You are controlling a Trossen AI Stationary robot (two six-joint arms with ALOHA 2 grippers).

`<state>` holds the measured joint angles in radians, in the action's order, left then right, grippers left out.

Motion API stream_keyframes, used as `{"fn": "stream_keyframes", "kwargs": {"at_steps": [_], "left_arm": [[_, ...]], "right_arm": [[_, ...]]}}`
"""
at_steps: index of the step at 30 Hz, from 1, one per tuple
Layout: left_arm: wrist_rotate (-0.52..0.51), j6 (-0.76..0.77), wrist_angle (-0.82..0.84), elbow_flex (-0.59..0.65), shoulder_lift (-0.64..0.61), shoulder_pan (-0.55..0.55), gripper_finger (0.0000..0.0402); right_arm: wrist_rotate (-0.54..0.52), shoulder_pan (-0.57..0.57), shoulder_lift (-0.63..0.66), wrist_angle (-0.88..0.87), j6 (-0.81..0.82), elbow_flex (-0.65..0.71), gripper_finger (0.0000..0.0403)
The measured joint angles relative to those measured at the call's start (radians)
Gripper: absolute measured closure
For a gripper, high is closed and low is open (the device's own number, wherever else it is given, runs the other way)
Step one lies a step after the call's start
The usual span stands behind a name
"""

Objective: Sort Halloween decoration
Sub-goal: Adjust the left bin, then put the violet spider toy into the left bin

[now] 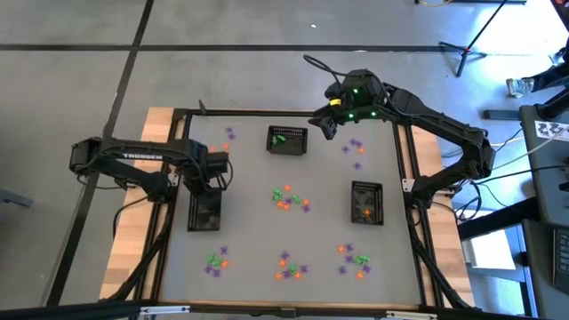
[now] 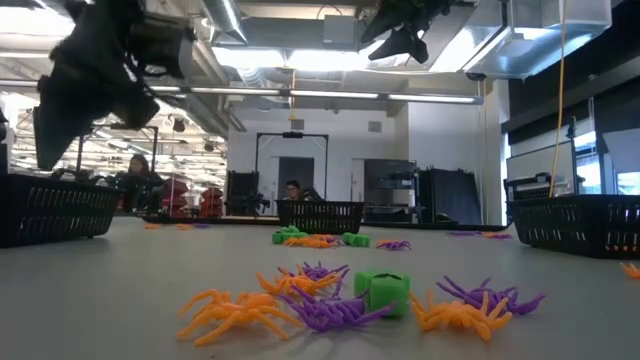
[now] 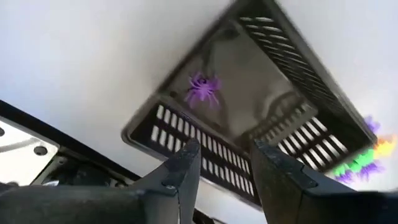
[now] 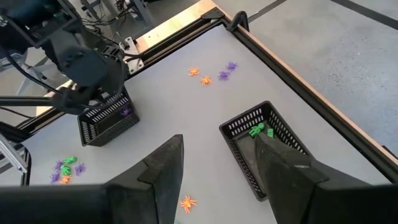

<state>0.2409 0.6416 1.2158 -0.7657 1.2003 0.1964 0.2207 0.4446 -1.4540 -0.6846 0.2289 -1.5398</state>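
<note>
Overhead, the left gripper [image 1: 208, 180] is hovering just above a black basket [image 1: 204, 212]; the right gripper [image 1: 325, 122] is hanging near the green-filled basket [image 1: 287, 140], w/ trinkets [image 1: 289, 198] scattered btwn. Left wrist view: fingers [image 3: 186, 167] are sitting apart, empty, a purple spider [image 3: 202, 89] lying in the basket below. Right wrist view: fingers [image 4: 165, 163] are partly open, nothing held.

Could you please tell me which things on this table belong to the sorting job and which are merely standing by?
Part of the job:
- purple spider lying in the left basket
- green trinkets in the far basket
- mixed trinkets at mid-table
- right basket
- left gripper, open above its basket
- right gripper, open

Standing by:
- wooden table frame
- people in the room behind
</note>
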Motion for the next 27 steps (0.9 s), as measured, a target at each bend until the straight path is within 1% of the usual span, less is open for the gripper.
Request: {"fn": "stream_keyframes", "kwargs": {"at_steps": [5, 12, 16, 19, 22, 24, 27], "left_arm": [[-0.074, 0.007, -0.065, 0.055, 0.0, 0.035, 0.0269], [-0.169, 0.004, -0.075, 0.068, 0.0, 0.099, 0.0269], [-0.159, -0.03, -0.079, 0.064, 0.0, 0.133, 0.0269], [-0.102, -0.063, -0.079, 0.028, 0.0, 0.153, 0.0269], [-0.064, -0.091, -0.075, -0.046, 0.0, 0.169, 0.0269], [-0.09, -0.107, -0.078, -0.108, 0.0, 0.178, 0.0269], [-0.212, -0.169, -0.103, -0.197, 0.0, 0.198, 0.0269]], "right_arm": [[0.0, 0.0, 0.0, 0.001, 0.001, 0.0, 0.021], [-0.001, 0.0, 0.0, 0.002, 0.007, 0.0, 0.021], [-0.002, 0.0, 0.0, 0.003, 0.009, 0.0, 0.021], [-0.002, 0.0, 0.0, 0.003, 0.009, 0.0, 0.021], [-0.002, 0.0, 0.0, 0.003, 0.009, 0.0, 0.021], [-0.002, 0.0, 0.0, 0.007, 0.009, 0.0, 0.021], [-0.003, 0.0, 0.0, 0.017, 0.01, 0.0, 0.021]]}}
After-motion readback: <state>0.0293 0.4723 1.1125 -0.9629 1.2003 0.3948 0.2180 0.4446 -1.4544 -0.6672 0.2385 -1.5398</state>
